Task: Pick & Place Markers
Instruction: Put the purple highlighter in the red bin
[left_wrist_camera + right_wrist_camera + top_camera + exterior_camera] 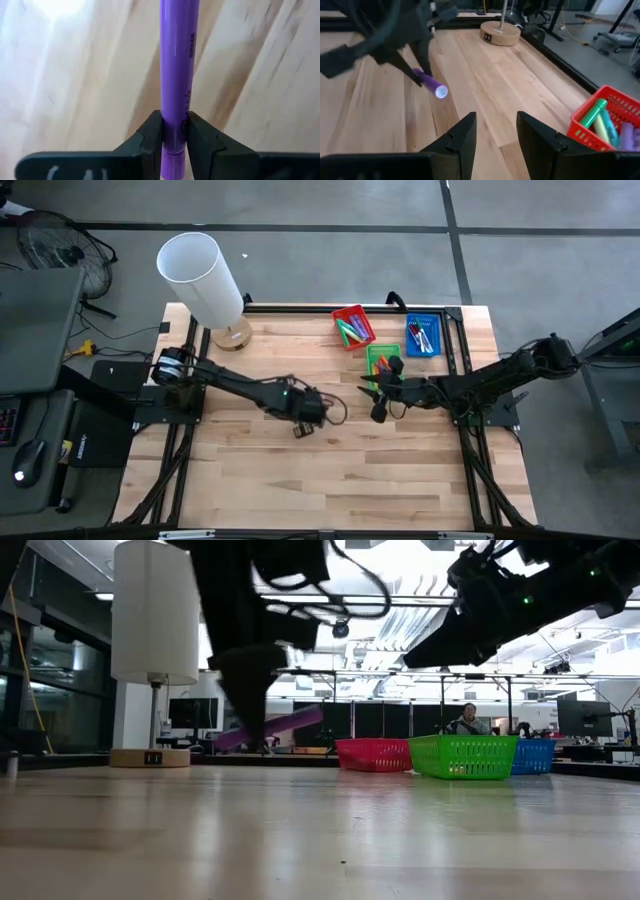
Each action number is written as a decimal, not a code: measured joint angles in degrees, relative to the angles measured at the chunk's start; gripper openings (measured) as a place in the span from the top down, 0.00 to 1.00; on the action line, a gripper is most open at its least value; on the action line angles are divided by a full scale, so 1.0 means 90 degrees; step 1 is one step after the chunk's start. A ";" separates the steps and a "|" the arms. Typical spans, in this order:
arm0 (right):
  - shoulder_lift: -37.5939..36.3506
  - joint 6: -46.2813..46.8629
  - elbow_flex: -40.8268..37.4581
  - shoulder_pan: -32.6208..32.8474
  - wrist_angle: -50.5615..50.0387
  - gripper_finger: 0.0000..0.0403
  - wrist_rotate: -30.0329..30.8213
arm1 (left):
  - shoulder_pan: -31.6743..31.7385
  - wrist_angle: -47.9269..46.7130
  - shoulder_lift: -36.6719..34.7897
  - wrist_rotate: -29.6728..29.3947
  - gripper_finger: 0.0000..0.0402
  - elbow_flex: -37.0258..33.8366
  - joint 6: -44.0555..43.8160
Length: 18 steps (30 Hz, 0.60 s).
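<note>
A purple marker (178, 65) hangs in the air over the middle of the table, and my left gripper (304, 424) is shut on it. In the low view the marker (285, 724) slants slightly, clear of the wood. My right gripper (495, 135) stands open with nothing between its fingers, right of the left one and just in front of the green tray (383, 360). More markers lie in the red tray (352, 327), the green tray and the blue tray (423, 335) at the far right. My left gripper pinches the purple marker close to one end (175, 137) between its two fingers. The fingers (246, 690) come steeply from above and lie across the marker. The marker is lifted clear of the table, slightly tilted, and most of its length sticks out to one side of the fingers.
A white-shaded lamp (205, 280) on a round wooden base (500, 34) stands at the far left corner. Black rails run along the table's edges. Bare wood lies at the near half of the table (330, 480).
</note>
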 joint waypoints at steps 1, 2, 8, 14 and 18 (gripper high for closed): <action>0.0000 -0.0080 0.0000 0.0012 0.0000 0.68 0.0024 | 0.0023 0.0024 -0.0003 -0.0053 0.86 0.0085 0.0099; 0.0000 -0.0182 0.0000 0.0024 0.0002 0.68 0.0027 | 0.0047 0.0076 -0.0007 -0.0040 0.86 0.0157 0.0190; 0.0000 -0.0632 0.0000 0.0026 0.0056 0.68 0.0064 | 0.0168 0.0065 -0.0012 -0.0222 0.86 0.0599 0.0838; -0.0066 -0.0748 0.0000 0.0026 0.0061 0.68 -0.0066 | 0.0175 0.0201 -0.0015 -0.0315 0.86 0.0943 0.1366; -0.0292 -0.0967 0.0000 0.0026 0.0069 0.68 -0.0269 | 0.0177 0.0293 -0.0022 -0.0330 0.86 0.1056 0.1552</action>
